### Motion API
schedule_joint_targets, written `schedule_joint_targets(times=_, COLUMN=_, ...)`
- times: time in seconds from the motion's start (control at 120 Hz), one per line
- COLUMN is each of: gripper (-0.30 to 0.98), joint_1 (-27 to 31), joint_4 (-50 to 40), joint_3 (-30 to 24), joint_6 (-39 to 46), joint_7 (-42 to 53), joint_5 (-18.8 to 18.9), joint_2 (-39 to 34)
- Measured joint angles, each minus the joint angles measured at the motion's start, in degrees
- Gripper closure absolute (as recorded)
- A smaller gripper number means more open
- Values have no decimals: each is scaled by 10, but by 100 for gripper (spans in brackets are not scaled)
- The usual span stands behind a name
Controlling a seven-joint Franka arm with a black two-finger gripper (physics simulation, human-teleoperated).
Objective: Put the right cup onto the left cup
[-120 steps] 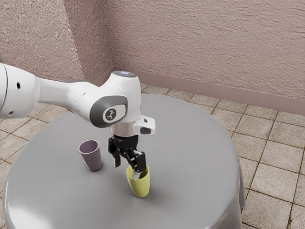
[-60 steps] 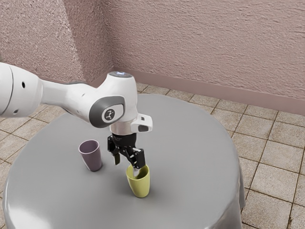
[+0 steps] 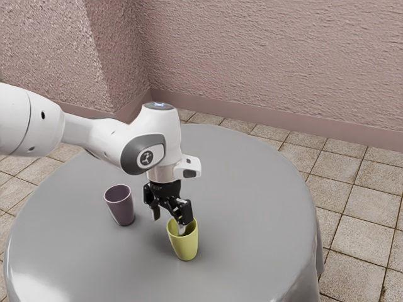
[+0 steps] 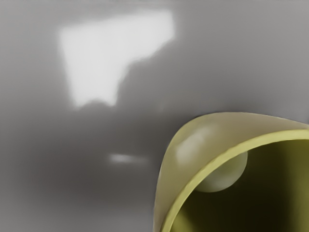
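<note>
In the exterior view my gripper [image 3: 169,223] stands open at the yellow cup [image 3: 184,246]. One finger dips into the cup's mouth; the other hangs outside, on the side toward the purple cup. No contact between the fingers and the cup wall can be made out. The purple cup [image 3: 121,208] stands upright nearer the exterior view's left, apart from the yellow one. Seen from my hand in the wrist view, the yellow cup [image 4: 212,169] shows its rim, outer wall and dark inside close up.
Both cups stand on a round table with a grey cloth [image 3: 252,207]. Bright reflections lie on the cloth [image 4: 96,67] in the wrist view. Beyond the table are floor tiles [image 3: 352,220] and a pinkish textured wall [image 3: 271,63].
My hand has shifted slightly toward the exterior view's left, rising a little and then lowering again at the yellow cup. Both cups have stayed where they were.
</note>
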Motion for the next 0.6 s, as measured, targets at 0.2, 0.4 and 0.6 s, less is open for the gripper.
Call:
schedule_joint_targets(times=0.2, gripper=23, joint_1=-1, joint_4=0, joint_3=0, joint_6=13, joint_7=-1, joint_5=1, joint_2=7)
schedule_joint_targets(times=0.4, gripper=58, joint_1=-2, joint_4=2, joint_3=-1, joint_6=18, joint_7=-4, joint_5=2, joint_2=6)
schedule_joint_targets(times=0.6, gripper=72, joint_1=-4, joint_4=3, joint_3=-2, joint_6=21, joint_7=-6, joint_5=4, joint_2=6)
